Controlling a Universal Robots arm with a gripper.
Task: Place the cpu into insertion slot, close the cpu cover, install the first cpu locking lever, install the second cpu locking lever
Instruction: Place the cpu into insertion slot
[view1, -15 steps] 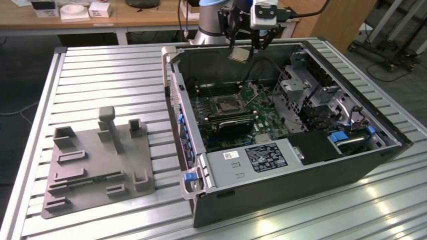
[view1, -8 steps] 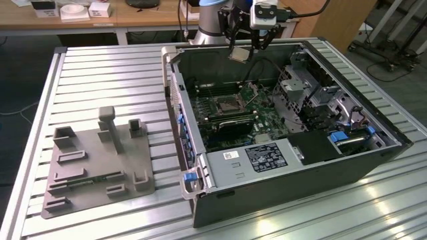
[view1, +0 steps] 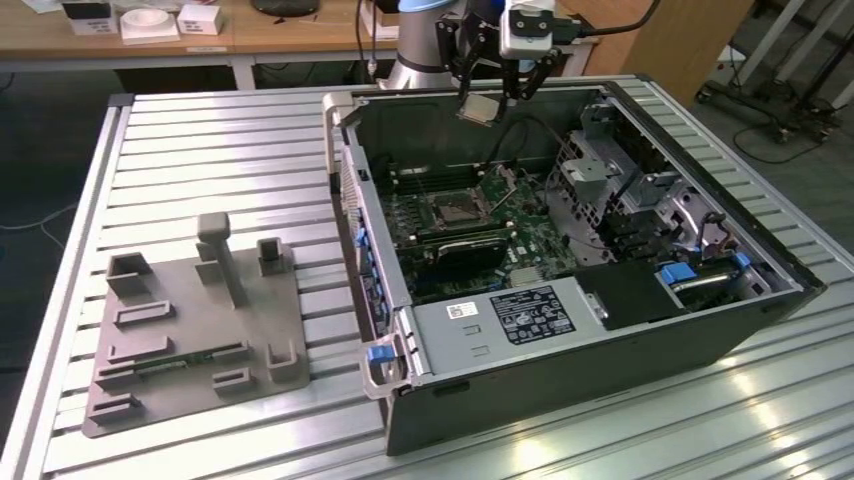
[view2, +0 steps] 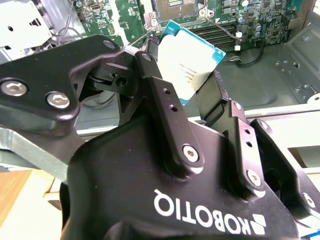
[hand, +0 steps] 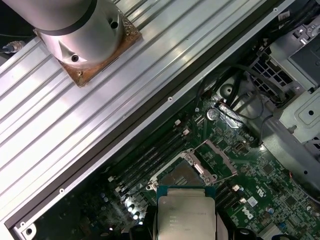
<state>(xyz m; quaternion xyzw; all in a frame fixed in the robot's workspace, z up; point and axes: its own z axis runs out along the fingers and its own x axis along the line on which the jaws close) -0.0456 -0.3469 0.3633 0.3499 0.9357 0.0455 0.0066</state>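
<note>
1. A ribbed aluminium table (view1: 200, 150) carries an open, dark metal computer case (view1: 601, 340).
2. A flat green motherboard (view1: 521, 225) lies inside.
3. The arm hangs its black gripper (view1: 487, 100) over the case's far wall.
4. The insertion slot (view1: 454, 208), square and silvery-rimmed, sits on the board.
5. The cpu (view2: 187, 60), matte silver with a green edge, is pinched tilted between the fingers (view2: 150, 55), well above the slot.
</note>
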